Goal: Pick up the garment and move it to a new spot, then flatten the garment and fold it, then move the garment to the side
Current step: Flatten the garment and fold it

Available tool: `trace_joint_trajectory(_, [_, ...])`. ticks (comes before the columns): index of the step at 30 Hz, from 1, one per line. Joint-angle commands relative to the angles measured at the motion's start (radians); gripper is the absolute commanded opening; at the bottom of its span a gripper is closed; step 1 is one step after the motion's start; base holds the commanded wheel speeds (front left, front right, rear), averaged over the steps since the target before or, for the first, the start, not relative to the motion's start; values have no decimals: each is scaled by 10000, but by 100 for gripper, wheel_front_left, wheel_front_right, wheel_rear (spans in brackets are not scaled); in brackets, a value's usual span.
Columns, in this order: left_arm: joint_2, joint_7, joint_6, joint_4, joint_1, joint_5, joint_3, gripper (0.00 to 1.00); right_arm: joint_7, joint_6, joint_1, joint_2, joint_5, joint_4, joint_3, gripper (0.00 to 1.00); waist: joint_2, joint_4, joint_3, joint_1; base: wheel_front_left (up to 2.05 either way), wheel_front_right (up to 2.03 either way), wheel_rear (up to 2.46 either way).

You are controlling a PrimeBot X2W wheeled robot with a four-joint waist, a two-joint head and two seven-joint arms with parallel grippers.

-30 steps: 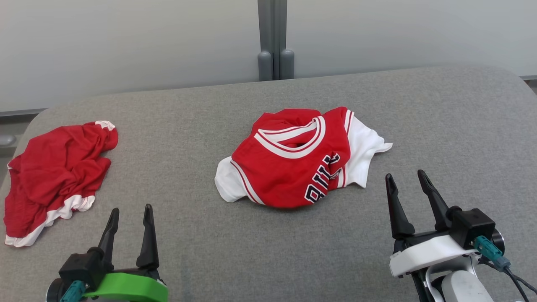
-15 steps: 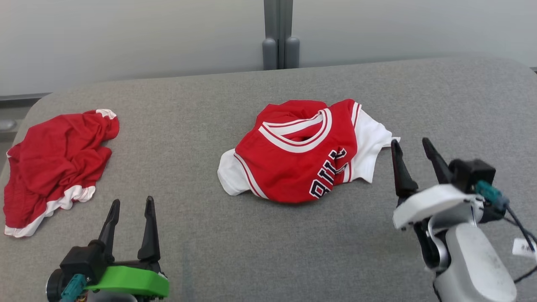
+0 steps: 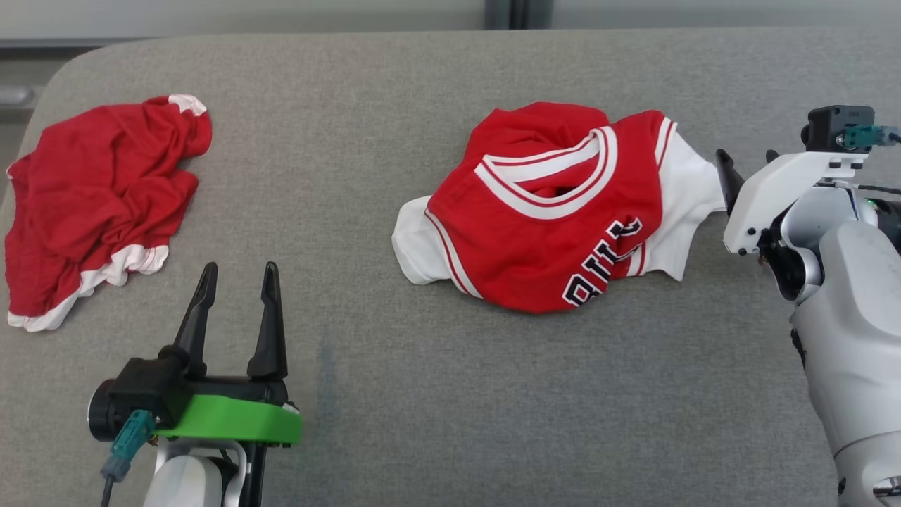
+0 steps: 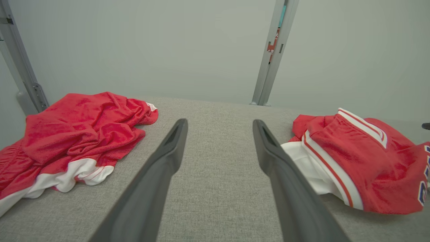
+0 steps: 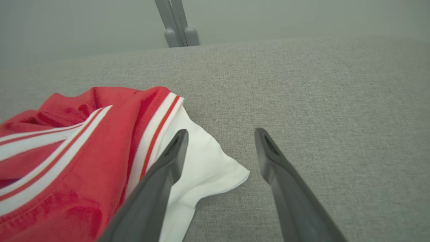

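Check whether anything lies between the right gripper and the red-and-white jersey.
Nothing visible does. The open right gripper hangs right beside the white sleeve of the jersey, with only bare grey table surface around it. The other red garment lies far off toward the robot's left.

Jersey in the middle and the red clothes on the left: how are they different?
The jersey has white sleeves, a striped collar and dark letters; the red clothes are plain red with a white edge. The jersey lies in the middle, the open right claw beside its sleeve; the red clothes lie far left. Both are red, white and crumpled.
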Motion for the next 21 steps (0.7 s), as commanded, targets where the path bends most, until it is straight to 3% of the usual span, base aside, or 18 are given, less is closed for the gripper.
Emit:
trace_joint_trajectory(1, [12, -5, -54, -13, -235, 6, -20, 100, 116, -1, -295, -191, -31, 277, 114, 100, 0, 634, 663, 0, 0, 0, 0])
trace_joint_trajectory(5, [0, -5, -46, -19, -313, -11, -55, 100, 226, -1, -692, -606, -187, 1047, 571, 100, 0, 844, 892, 0, 0, 0, 0])
trace_joint_trajectory(12, [-12, -5, -55, 61, -391, -51, -123, 100, 791, -1, -979, -823, 615, 2084, 1445, 100, 0, 1034, 1043, 0, 0, 0, 0])
trace_joint_trajectory(13, [-14, -5, -56, 84, -401, -53, -132, 100, 884, 0, -931, -813, 763, 2192, 1618, 71, 0, 1043, 1034, 0, 0, 0, 0])
trace_joint_trajectory(14, [-15, -5, -57, 106, -401, -60, -149, 100, 926, 2, -904, -802, 866, 2235, 1770, 15, 0, 1048, 1012, 0, 0, 0, 0])
trace_joint_trajectory(15, [-15, -5, -58, 137, -391, -67, -171, 100, 950, 4, -879, -794, 997, 2238, 1985, 0, 0, 1048, 968, 0, 0, 0, 0])
trace_joint_trajectory(21, [-17, -5, -59, 314, -177, -139, -200, 100, 145, 0, -906, -997, 1709, 1453, 2835, 0, 0, 974, 464, 0, 0, 0, 0])
